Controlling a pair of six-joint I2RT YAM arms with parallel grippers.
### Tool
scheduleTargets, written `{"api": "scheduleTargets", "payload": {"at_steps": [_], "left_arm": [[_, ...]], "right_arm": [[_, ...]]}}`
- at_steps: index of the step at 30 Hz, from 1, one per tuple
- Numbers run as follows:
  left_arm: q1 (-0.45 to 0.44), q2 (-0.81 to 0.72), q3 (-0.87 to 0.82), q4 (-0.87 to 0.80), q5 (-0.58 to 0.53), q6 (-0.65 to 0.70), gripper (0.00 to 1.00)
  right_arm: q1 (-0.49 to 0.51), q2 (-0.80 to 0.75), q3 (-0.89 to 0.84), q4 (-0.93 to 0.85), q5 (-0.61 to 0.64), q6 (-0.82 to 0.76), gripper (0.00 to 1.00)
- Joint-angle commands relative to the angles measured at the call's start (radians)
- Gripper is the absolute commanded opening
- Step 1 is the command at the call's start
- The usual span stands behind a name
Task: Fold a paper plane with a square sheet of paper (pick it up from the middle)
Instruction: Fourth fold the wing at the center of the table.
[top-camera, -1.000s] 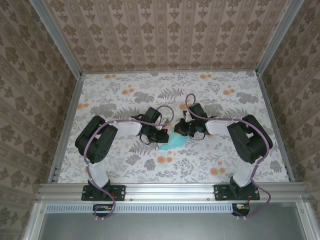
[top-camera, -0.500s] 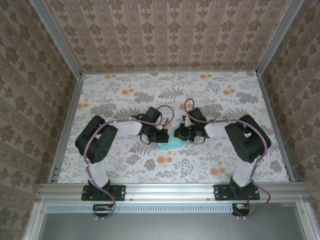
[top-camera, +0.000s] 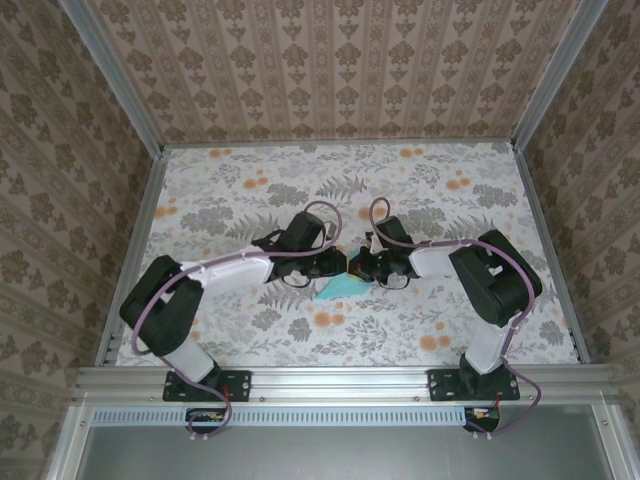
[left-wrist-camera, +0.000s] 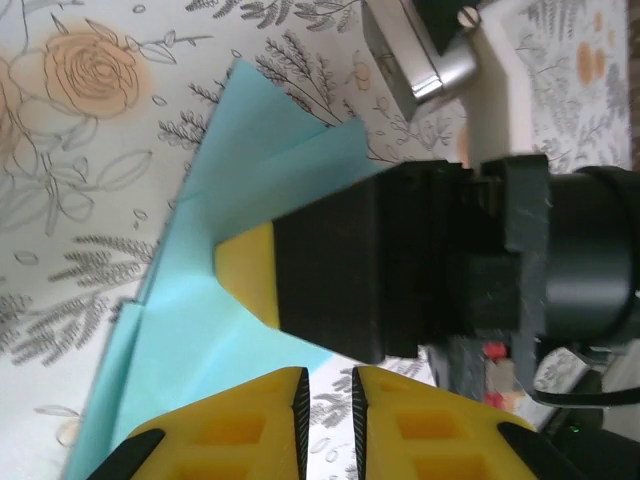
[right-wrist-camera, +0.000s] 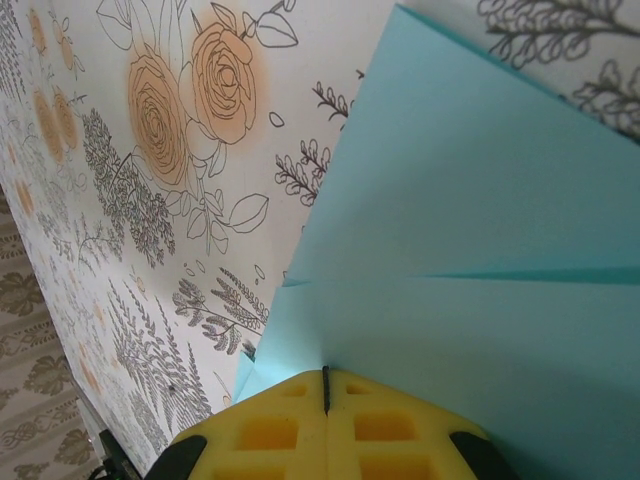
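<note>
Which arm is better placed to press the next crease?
Probably left: the left pincer stands slightly open and free beside the paper; the right pincer is shut, pressing down on it.

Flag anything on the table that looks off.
Nothing stands out. The turquoise paper lies partly folded on the floral tabletop, creased but untorn, pressed down by the right end effector, with the left end effector close by.

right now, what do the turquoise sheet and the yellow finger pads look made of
The turquoise sheet looks like thin matte paper: sharp creases, layered flaps. The yellow finger pads seem moulded rubber or plastic, matte, with square recesses; which one is unclear.
</note>
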Motion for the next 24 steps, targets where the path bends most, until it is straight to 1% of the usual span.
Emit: {"api": "scheduleTargets", "payload": {"at_steps": [1, 6, 11, 16, 24], "left_arm": [[-0.022, -0.018, -0.112, 0.133, -0.053, -0.166, 0.23], [-0.040, -0.012, -0.212, 0.203, -0.098, -0.239, 0.23], [-0.040, -0.011, -0.248, 0.242, -0.124, -0.281, 0.21], [-0.040, -0.009, -0.248, 0.272, -0.133, -0.282, 0.20], [-0.038, 0.012, -0.247, 0.220, -0.187, -0.272, 0.20]], "right_arm": [[0.002, 0.059, -0.029, -0.095, 0.126, 0.023, 0.05], [0.002, 0.096, -0.026, -0.089, 0.125, 0.036, 0.05], [0.002, 0.103, -0.028, -0.097, 0.128, 0.031, 0.05], [0.002, 0.098, -0.037, -0.098, 0.134, 0.036, 0.04], [0.002, 0.104, -0.040, -0.114, 0.133, 0.031, 0.05]]}}
